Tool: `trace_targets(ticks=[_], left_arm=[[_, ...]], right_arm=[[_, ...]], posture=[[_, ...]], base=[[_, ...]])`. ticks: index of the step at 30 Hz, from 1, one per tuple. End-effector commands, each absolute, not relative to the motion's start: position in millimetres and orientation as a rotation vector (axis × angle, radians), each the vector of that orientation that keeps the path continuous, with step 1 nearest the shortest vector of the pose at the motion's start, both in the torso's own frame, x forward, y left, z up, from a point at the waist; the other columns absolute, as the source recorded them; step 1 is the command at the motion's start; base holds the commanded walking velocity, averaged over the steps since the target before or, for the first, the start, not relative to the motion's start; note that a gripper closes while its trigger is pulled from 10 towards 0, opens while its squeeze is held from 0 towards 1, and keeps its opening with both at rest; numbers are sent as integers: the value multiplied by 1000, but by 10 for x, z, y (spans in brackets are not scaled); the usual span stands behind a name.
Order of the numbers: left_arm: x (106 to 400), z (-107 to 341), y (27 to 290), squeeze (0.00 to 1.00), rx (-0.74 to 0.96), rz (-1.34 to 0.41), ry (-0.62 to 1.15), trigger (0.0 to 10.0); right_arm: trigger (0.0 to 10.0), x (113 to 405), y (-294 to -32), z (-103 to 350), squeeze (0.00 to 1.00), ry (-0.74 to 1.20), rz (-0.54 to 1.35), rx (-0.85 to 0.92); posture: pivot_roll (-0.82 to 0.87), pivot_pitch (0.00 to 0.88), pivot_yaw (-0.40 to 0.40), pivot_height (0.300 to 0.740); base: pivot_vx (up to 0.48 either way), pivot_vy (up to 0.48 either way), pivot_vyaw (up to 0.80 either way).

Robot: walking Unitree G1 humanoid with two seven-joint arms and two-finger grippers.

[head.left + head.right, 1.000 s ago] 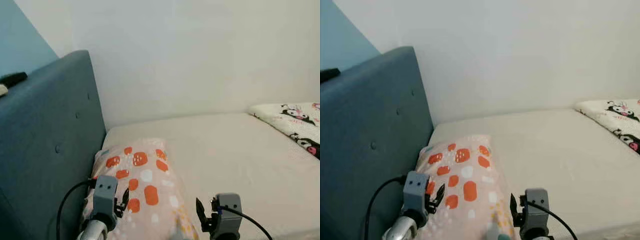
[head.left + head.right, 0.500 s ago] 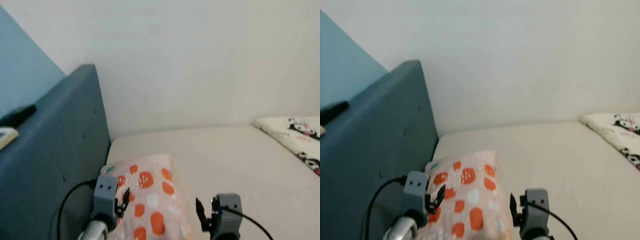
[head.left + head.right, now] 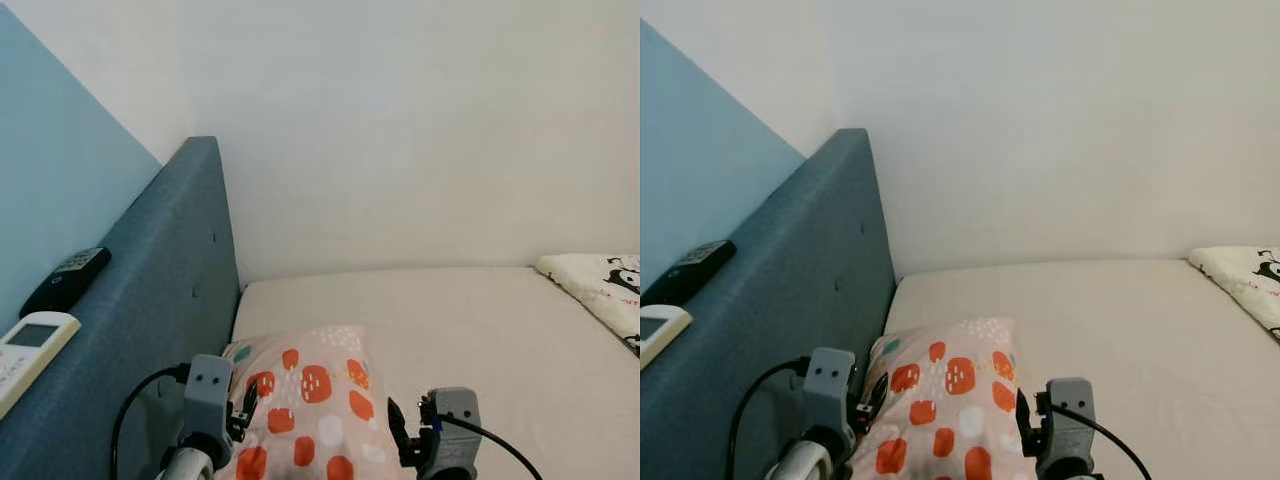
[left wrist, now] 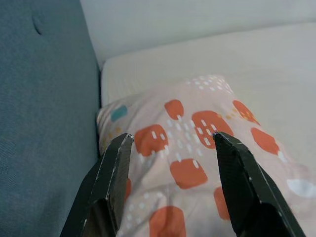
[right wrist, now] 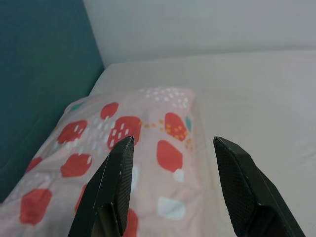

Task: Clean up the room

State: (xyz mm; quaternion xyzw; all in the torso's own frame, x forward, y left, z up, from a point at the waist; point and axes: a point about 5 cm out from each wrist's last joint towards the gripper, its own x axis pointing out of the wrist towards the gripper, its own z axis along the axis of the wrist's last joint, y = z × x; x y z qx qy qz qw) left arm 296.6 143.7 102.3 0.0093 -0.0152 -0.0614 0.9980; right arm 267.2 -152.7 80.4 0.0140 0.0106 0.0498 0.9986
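Lying on the cream fitted bed sheet against the blue-grey upholstered headboard, the pink pillow with orange and white blotches sits directly ahead of both grippers. The left gripper has its jaws apart above the pillow's headboard side, and the right gripper has its jaws apart over the pillow's other edge, neither clamped on anything. A black remote control and a white remote control rest on the headboard's top, well apart from the jaws, and a white cartoon-printed quilt lies far beyond the right gripper.
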Motion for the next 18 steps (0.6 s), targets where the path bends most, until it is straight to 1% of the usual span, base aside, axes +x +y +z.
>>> trace_targets(ticks=[1, 3, 5, 7, 9, 11, 14, 18], left_arm=[[2922, 916, 1453, 0, 9, -123, 12, 10000], [2910, 873, 1470, 0, 8, -118, 24, 10000], [2857, 696, 1539, 0, 16, -100, 89, 10000], [2841, 649, 1550, 0, 15, -99, 110, 10000], [2787, 480, 1594, 0, 39, -87, 190, 10000], [2787, 480, 1594, 0, 39, -87, 190, 10000], [2703, 293, 1618, 0, 59, -92, 286, 10000], [2641, 205, 1591, 0, 83, -129, 325, 10000]], right_arm=[[10000, 2632, -1535, 726, 0, 60, 95, 30], [10000, 2604, -1547, 662, 0, 82, 85, 41], [10000, 2515, -1611, 450, 0, 170, 41, 24], [10000, 2496, -1626, 403, 0, 190, 34, 16], [10000, 2438, -1670, 289, 0, 229, 17, -2], [10000, 2438, -1670, 289, 0, 229, 17, -2], [10000, 2374, -1712, 165, 0, 265, -8, -37], [10000, 2318, -1718, 77, 0, 293, 2, -60]], posture=[[-23, 106, 0, 740], [-24, 105, -1, 740], [-24, 101, 1, 740], [-24, 101, 1, 740], [-25, 97, 4, 740], [-25, 97, 4, 740], [-27, 92, 9, 740], [-26, 91, 10, 740]], base=[[0, 0, 0], [0, 0, 0], [0, 0, 0], [0, 0, 0], [0, 0, 0], [0, 0, 0], [0, 0, 0], [0, 0, 0]])
